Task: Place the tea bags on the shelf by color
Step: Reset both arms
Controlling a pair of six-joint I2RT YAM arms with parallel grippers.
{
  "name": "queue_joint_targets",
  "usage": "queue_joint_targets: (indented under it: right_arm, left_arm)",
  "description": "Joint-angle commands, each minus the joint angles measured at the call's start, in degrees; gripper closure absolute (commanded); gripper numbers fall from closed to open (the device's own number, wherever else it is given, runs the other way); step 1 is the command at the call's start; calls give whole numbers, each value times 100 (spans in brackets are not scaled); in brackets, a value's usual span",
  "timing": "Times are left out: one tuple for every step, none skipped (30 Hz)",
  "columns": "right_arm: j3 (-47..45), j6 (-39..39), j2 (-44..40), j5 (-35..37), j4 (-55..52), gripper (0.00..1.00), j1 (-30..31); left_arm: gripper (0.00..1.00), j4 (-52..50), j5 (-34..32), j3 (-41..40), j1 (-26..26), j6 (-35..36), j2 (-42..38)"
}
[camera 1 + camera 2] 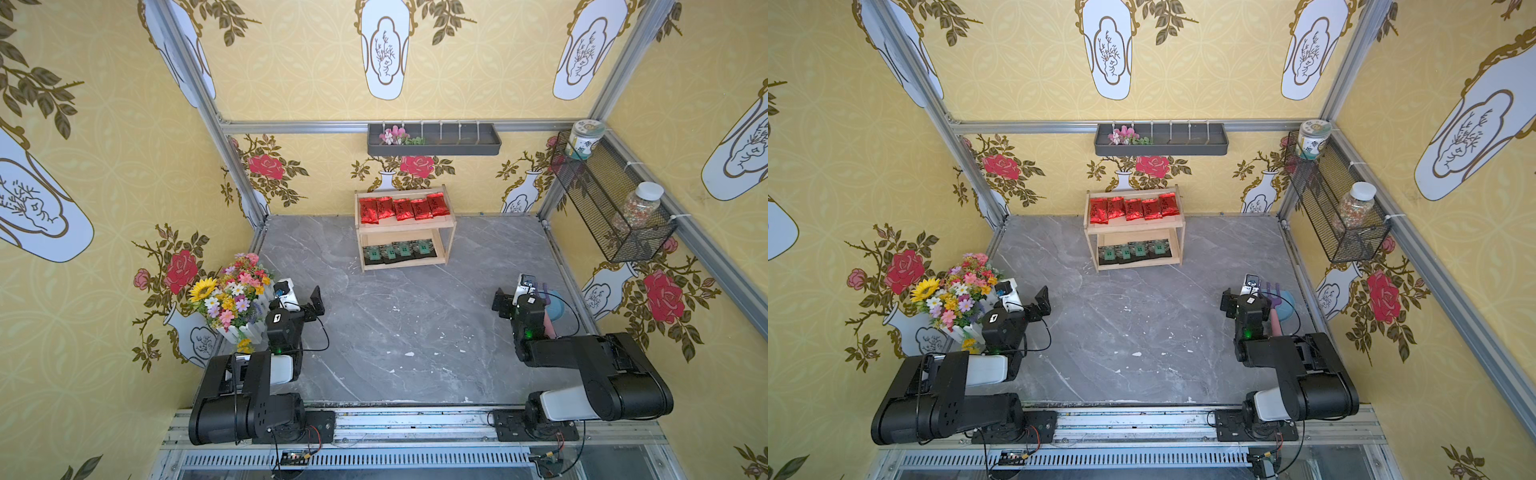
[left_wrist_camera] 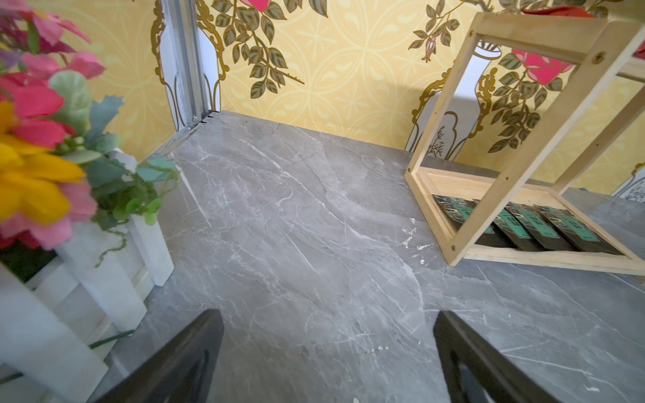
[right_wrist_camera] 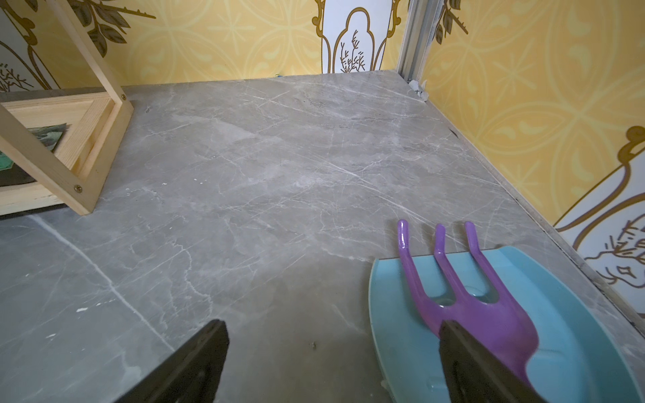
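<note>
**Tea bags, nine, all on the shelf: both grippers empty**

- **Shelf** (image 1: 405, 227): light wood, two tiers, standing at the back of the grey marble table (image 1: 415, 332).
- **Upper tier:** five red tea bags (image 1: 403, 208) in one overlapping row.
- **Lower tier:** four black tea bags (image 1: 398, 252) with green labels, also in one row.
- **Axis:** both rows run along the shelf's length. Each bag's long axis points from the shelf's back to its front.
- **Table:** no bag lies off the shelf in any view.
- **Left gripper** (image 2: 328, 315): jaws spread wide with nothing between them. It is well apart from the shelf, out from the front corner on its own side, just beside a white flower box (image 1: 232, 299).
- **Right gripper** (image 3: 333, 326): jaws spread wide and empty. It is well apart from the shelf, out from the opposite front corner, just beside a purple rake (image 3: 471, 307) lying in a blue scoop (image 3: 558, 314).
- **Bearing:** the shelf lies ahead of both grippers and between them. Neither arm looks clearly nearer to it.
- **Assessment:** the sort appears complete, one colour to a tier. I judge that no further pick is called for.
</note>
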Motion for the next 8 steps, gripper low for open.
queue_joint_targets:
  right_arm:
    - [310,-388,191,-1477,-228,3,-203]
    - [367,-430,260,-1860,-213,3,-314]
    - [378,-430,233,-1842,-317,3,-316]
    - [354,-427,206,-1868,-278,3,-330]
    - [306,-423,165,-1882,-198,3,-333]
    - [238,-423,100,-1874,-140,3,-336]
    - [189,-426,48,-1852,-130,3,-337]
    - [160,-427,36,-1847,-75,3,-339]
  left_arm:
    - [0,222,295,-31,24,55,23]
    - [0,236,300,-31,28,55,38]
    - [0,240,295,-42,24,64,32]
    - [0,245,291,-52,23,64,23]
    - [0,262,278,-56,24,64,5]
    - [0,259,269,-65,24,62,-13]
    - [0,264,242,-66,15,64,-28]
    - [0,268,185,-83,-9,64,-51]
